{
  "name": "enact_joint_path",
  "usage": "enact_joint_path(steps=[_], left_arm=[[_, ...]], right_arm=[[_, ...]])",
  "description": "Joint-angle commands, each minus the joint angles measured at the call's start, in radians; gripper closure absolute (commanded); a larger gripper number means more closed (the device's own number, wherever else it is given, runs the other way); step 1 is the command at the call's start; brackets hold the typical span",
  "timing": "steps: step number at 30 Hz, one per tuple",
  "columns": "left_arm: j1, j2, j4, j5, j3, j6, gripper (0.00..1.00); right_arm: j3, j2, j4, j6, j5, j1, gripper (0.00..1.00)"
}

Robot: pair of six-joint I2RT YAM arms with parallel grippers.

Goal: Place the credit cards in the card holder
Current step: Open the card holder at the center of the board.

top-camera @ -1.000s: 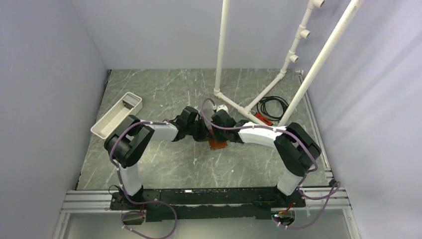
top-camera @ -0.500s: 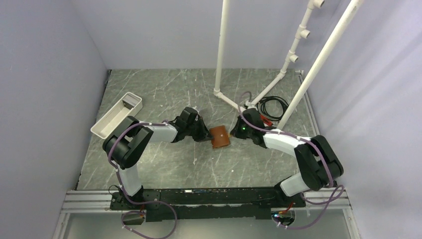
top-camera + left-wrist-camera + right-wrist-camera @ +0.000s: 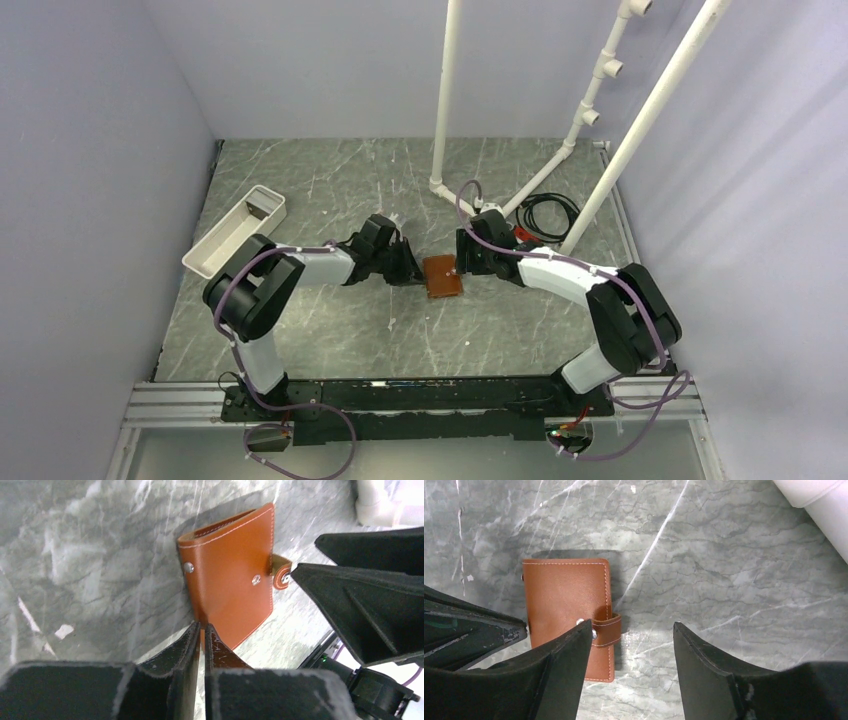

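The left gripper [image 3: 201,626], fingers pressed nearly together, touches the near edge of the small brown leather card holder [image 3: 227,575], which lies folded shut on the grey marble-patterned table [image 3: 734,580]. Beyond it, the right gripper [image 3: 631,630] hangs spread wide beside its strap tab [image 3: 606,630]. No credit cards show; probably they are already inside, so little remains.

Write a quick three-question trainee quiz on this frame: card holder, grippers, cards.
1. True or false: the card holder lies open with its inner pockets showing.
2. Pick one: the fingers of the right gripper are A) shut together, B) spread apart, C) out of view.
3. Short answer: how many credit cards show in any view?

Key
1. False: it lies closed on the table, outer leather up.
2. B
3. Zero; none is visible.
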Motion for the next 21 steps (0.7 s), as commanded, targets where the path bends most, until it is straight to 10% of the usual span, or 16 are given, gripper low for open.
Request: enact_joint_path(steps=[1,6,15,21], left_arm=[[0.001,-0.053,-0.076,0.006,0.007,0.076,0.85],[-0.001,-0.037,-0.043,0.041,0.0,0.064,0.8],[-0.001,-0.118,-0.074,0.037,-0.007,0.092,0.5],[0.005,-0.25,-0.127,0.026,-0.044,0.114,0.37]], right_arm=[[0.004,0.01,0.058,-0.049,-0.076,-0.003,0.35],[0.009,0.054,0.074,-0.046,-0.104,-0.003,0.41],[-0.001,-0.057,0.022,-0.043,-0.118,0.005,0.99],[0.071,-0.151,-0.089,-0.059,-0.241,0.023,1.0]])
